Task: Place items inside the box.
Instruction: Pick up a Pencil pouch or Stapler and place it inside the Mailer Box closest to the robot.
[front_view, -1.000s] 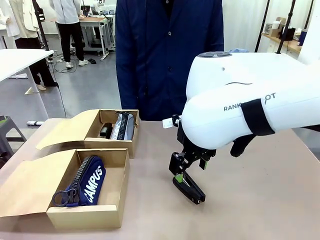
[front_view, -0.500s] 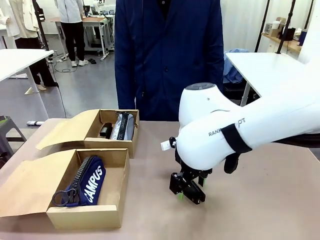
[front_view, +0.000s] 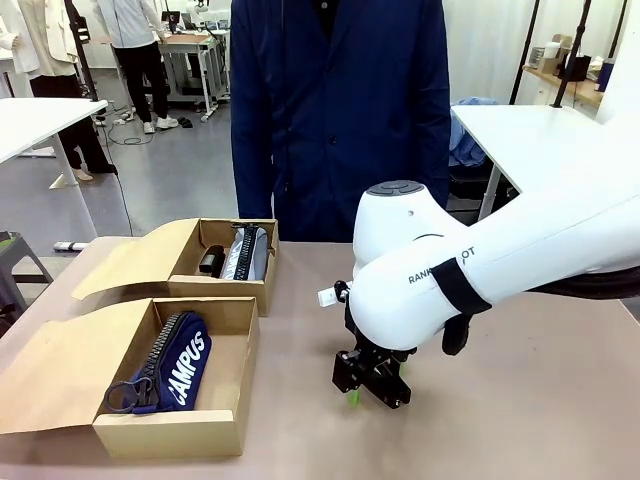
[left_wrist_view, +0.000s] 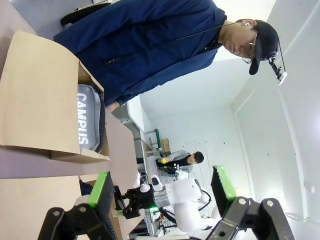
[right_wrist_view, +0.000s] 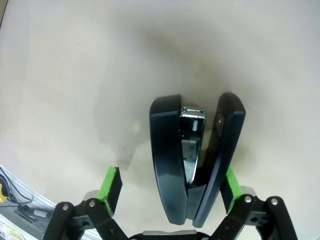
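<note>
A black stapler (right_wrist_view: 167, 165) lies on the table, half sprung open, between the fingers of my right gripper (right_wrist_view: 170, 187). That gripper is open, with its right pad (right_wrist_view: 229, 186) close against the stapler's side and the left pad clear of it. In the front view my right gripper (front_view: 372, 390) points down at the tabletop right of the boxes. The near box (front_view: 225, 415) holds a navy "CAMPUS" pouch (front_view: 180, 360). In the far box (front_view: 215, 290) lie a grey pouch (front_view: 245, 252) and a small black item (front_view: 210, 262). My left gripper (left_wrist_view: 162, 192) is open and holds nothing, pointing level above the table.
A person in a dark blue coat (front_view: 335, 110) stands at the far edge of the table behind the boxes. Both boxes have their lids folded out to the left. Bare tabletop (front_view: 520, 400) stretches to the right of my right arm.
My right arm has moved down. Its gripper has come down around the stapler, which now partly hides under it in the front view.
</note>
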